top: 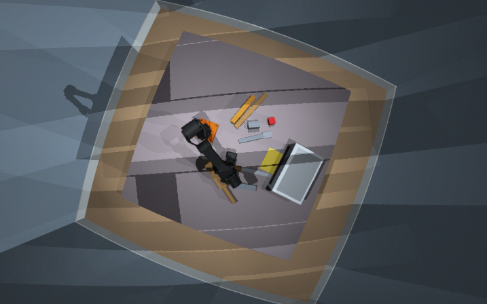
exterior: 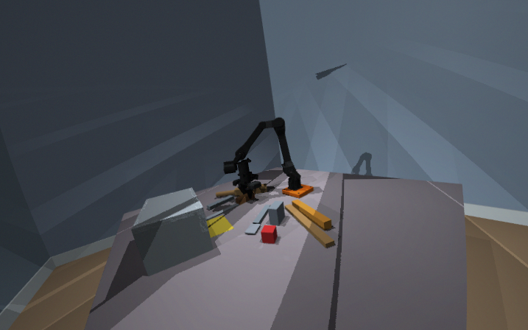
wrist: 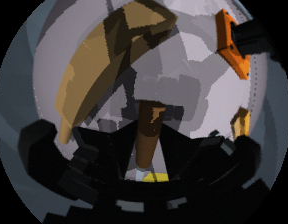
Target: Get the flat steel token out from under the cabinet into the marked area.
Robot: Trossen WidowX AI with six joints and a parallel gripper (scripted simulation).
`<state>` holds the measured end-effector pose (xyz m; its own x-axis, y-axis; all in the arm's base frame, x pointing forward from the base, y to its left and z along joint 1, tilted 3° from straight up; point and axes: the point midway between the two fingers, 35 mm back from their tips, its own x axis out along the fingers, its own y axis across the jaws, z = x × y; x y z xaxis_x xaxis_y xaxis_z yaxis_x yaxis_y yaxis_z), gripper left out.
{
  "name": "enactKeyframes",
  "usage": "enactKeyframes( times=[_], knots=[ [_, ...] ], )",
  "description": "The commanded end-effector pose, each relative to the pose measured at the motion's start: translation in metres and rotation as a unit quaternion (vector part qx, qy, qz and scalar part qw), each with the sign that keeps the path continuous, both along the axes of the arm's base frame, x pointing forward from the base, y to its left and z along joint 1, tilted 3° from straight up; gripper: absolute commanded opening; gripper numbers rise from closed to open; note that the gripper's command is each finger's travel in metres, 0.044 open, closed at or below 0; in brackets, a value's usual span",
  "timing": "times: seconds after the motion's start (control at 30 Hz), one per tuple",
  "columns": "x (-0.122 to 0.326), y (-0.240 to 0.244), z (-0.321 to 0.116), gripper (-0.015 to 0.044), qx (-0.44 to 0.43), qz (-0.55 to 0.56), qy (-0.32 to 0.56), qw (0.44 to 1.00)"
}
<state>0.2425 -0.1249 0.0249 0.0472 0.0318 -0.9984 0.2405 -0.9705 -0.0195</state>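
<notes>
The gripper [top: 238, 168] [exterior: 246, 199] [wrist: 148, 123], partly open, is clamped on the brown handle [top: 237, 168] [exterior: 243, 198] [wrist: 148, 135] of a flat blade [top: 254, 172] [exterior: 227, 211] reaching toward the cabinet [top: 298, 174] [exterior: 171, 233]. The yellow area [top: 272, 160] [exterior: 219, 226] [wrist: 156, 177] lies before the cabinet; the token cannot be made out.

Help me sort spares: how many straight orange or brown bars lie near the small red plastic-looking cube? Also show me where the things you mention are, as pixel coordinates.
2. The bright orange bar [top: 243, 109] [exterior: 311, 213] and the slimmer brown bar [top: 250, 110] [exterior: 309, 226] lie side by side; the brown one is nearer the cube [top: 272, 121] [exterior: 269, 234].
</notes>
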Motion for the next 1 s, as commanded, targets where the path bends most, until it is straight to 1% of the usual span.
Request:
enactKeyframes(
  times=[0.0,0.97],
  knots=[
    [0.007,0.001,0.001,0.0000,-0.001,-0.001,0.000,1.000],
    [0.047,0.010,0.004,0.0000,-0.001,-0.002,-0.001,1.000]
  ],
)
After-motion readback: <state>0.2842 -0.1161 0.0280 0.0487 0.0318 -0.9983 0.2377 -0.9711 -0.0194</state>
